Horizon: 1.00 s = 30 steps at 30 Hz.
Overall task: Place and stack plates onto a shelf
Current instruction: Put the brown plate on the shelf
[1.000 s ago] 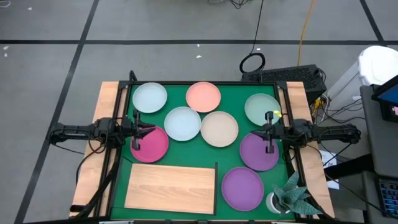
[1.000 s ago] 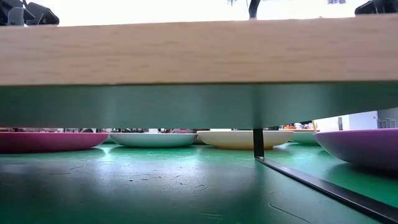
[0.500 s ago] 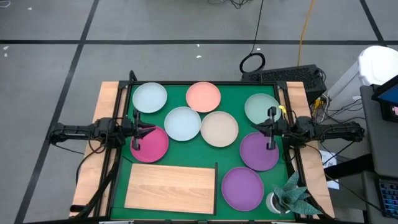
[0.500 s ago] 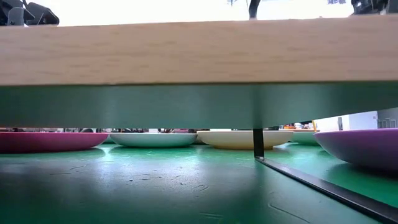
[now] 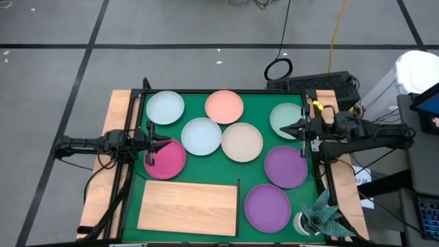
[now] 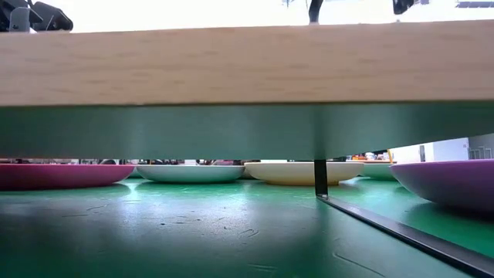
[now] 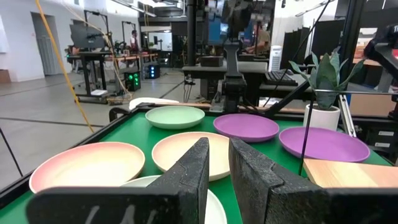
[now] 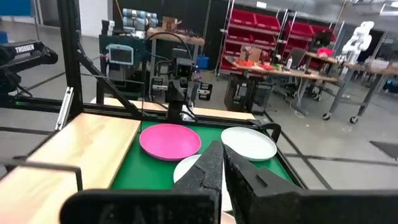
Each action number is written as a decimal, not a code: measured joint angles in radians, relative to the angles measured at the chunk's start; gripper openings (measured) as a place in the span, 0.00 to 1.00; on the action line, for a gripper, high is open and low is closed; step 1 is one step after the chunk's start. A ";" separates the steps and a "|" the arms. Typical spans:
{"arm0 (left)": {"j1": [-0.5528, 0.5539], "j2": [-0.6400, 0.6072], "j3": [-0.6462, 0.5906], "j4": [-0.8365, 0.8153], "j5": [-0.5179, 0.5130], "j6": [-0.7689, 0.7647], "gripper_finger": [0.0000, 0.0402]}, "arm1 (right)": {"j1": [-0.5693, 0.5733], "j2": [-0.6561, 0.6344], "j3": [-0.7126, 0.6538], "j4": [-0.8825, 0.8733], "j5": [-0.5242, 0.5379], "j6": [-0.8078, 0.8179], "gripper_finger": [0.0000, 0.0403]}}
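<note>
**No plate lifted yet; right arm sits nearest the pale green one**

High view: I see all eight round shallow plastic plates lying on the green mat (image 5: 257,110), none stacked. The flat rectangular light-wood shelf (image 5: 186,206) lies bare at the near edge of the tabletop, its thin dark upright edge piece (image 5: 239,197) on the right side. My right gripper (image 5: 300,128) hovers at the right rim of the mat, over the edge of the pale green plate (image 5: 287,118), with a purple plate (image 5: 285,166) just beside it toward the shelf. The left gripper (image 5: 151,145) waits at the left rim, over the edge of the magenta plate (image 5: 166,158). The plates are round, so I judge no long axis matters; the shelf lies well apart from both arms.

Low view: the shelf's wooden edge (image 6: 247,66) fills the upper frame; beneath it the plate rims rest flat on the mat.

Left wrist view: the left fingers (image 7: 202,168) stand a narrow gap apart, holding nothing, pointing across the salmon pink plate (image 7: 87,167) and beige plate (image 7: 186,149).

Right wrist view: the right fingers (image 8: 214,163) look pressed almost together, empty, aimed toward the magenta plate (image 8: 170,141).
</note>
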 joint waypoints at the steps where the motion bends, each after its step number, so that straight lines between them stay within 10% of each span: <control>1: 0.000 0.000 0.000 0.000 0.000 0.000 0.17 | 0.000 0.026 0.042 -0.028 0.001 0.014 0.00; 17: 0.000 0.000 0.000 0.000 0.000 0.000 0.17 | 0.000 0.367 0.554 -0.301 0.028 0.116 0.00; 30: 0.000 0.000 0.000 0.075 0.001 -0.125 0.17 | 0.000 0.530 0.591 -0.422 0.024 0.133 0.00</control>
